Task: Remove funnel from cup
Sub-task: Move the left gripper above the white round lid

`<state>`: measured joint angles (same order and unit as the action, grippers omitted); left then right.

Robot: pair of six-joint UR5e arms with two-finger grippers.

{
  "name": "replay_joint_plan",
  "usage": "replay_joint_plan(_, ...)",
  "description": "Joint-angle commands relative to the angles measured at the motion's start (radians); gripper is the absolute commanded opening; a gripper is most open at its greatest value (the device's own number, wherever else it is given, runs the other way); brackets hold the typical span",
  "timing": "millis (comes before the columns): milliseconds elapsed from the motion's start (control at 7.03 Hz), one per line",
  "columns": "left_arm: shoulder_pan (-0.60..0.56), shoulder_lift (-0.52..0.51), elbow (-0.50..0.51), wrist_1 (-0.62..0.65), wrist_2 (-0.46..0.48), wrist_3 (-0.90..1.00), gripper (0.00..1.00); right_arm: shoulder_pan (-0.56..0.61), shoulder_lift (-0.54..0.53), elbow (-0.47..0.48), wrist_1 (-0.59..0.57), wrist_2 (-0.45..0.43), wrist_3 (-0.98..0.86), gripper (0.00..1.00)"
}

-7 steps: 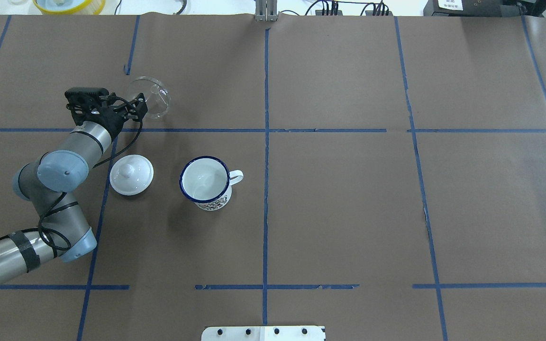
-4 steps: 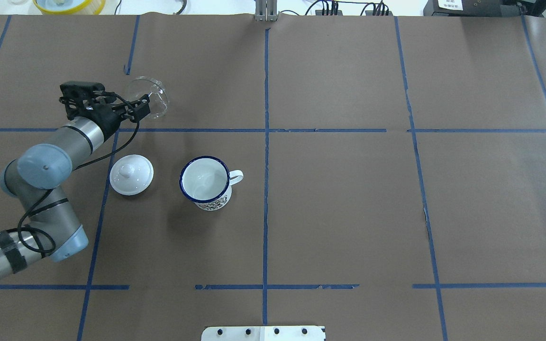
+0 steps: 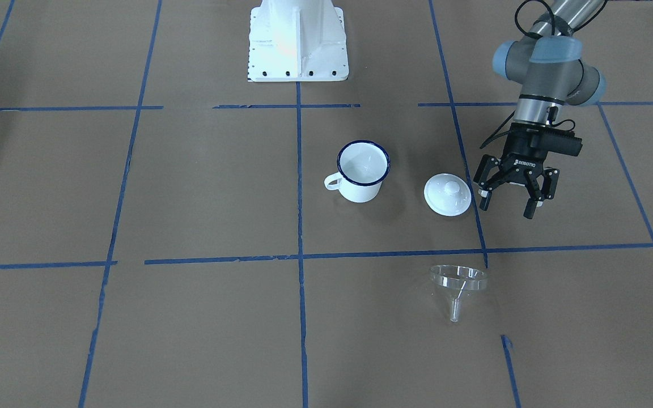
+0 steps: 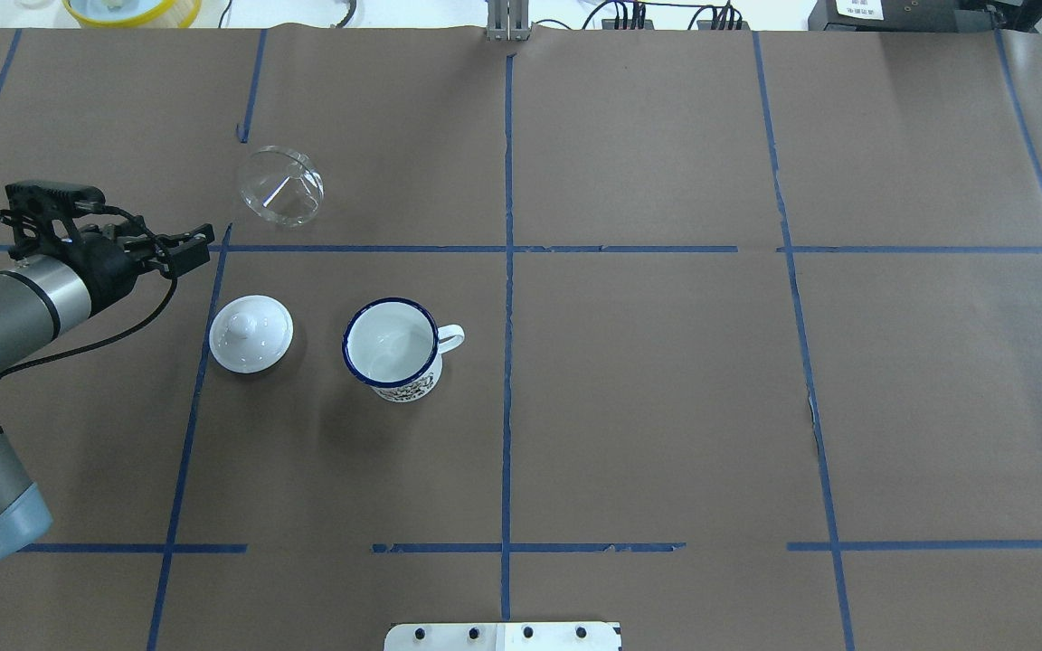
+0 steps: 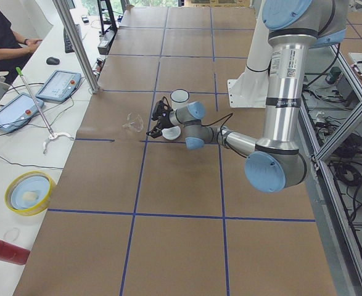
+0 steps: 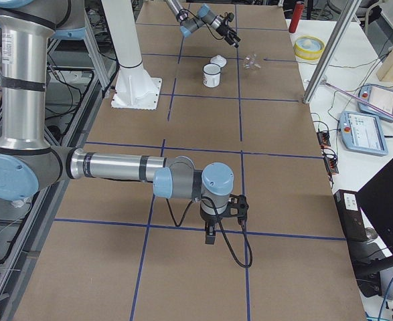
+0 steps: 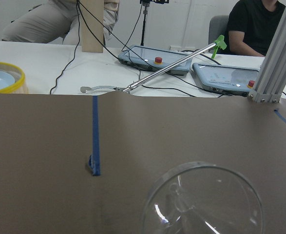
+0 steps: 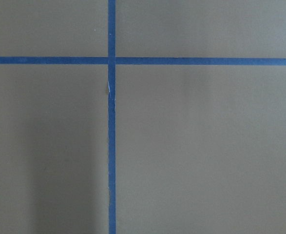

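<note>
The clear funnel (image 4: 281, 185) lies tipped on the brown table, apart from the cup, and also shows in the front view (image 3: 458, 283) and, close up, in the left wrist view (image 7: 201, 200). The white cup (image 4: 392, 348) with a dark blue rim stands upright and empty; it also shows in the front view (image 3: 362, 170). My left gripper (image 4: 191, 244) is open and empty, to the left of the funnel and clear of it; the front view (image 3: 506, 211) shows its jaws spread. My right gripper (image 6: 209, 237) hangs over bare table far from both; it is open.
A white round knobbed lid (image 4: 251, 333) lies just left of the cup, close under my left gripper's side (image 3: 447, 194). The robot's white base (image 3: 297, 39) stands at the near edge of the table. Blue tape lines cross the brown paper.
My left gripper has drawn back from the funnel's rim, to the left and toward the robot. The funnel stays on the table where it was. The cup and lid have not moved.
</note>
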<state>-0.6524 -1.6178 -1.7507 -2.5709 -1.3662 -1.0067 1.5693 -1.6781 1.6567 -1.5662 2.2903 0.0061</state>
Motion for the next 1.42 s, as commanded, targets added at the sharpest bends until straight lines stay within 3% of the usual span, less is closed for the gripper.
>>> replay_joint_plan(0, -0.033, -0.016, -0.157, 0.313, -0.214, -0.004, 1.00, 0.000, 0.000, 0.000, 0.000, 0.000, 0.000, 1.00)
replay_joint_plan(142, -0.073, -0.086, -0.165, 0.469, -0.337, -0.003, 1.00, 0.000, 0.000, 0.000, 0.000, 0.000, 0.000, 1.00)
replay_joint_plan(284, -0.079, -0.187, -0.156, 0.655, -0.402, 0.008, 1.00, 0.000, 0.000, 0.000, 0.000, 0.000, 0.000, 1.00)
replay_joint_plan(426, -0.076, -0.226, -0.139, 0.732, -0.412, 0.010, 1.00, 0.000, 0.000, 0.000, 0.000, 0.000, 0.000, 1.00)
replay_joint_plan(711, -0.073, -0.254, -0.040, 0.724, -0.433, 0.026, 1.00, 0.000, 0.000, 0.000, 0.000, 0.000, 0.000, 1.00)
replay_joint_plan(853, -0.072, -0.254, -0.017, 0.726, -0.491, 0.028, 1.00, 0.000, 0.000, 0.000, 0.000, 0.000, 0.000, 1.00)
replay_joint_plan(1279, -0.070, -0.249, 0.005, 0.729, -0.501, 0.030, 1.00, 0.000, 0.000, 0.000, 0.000, 0.000, 0.000, 1.00)
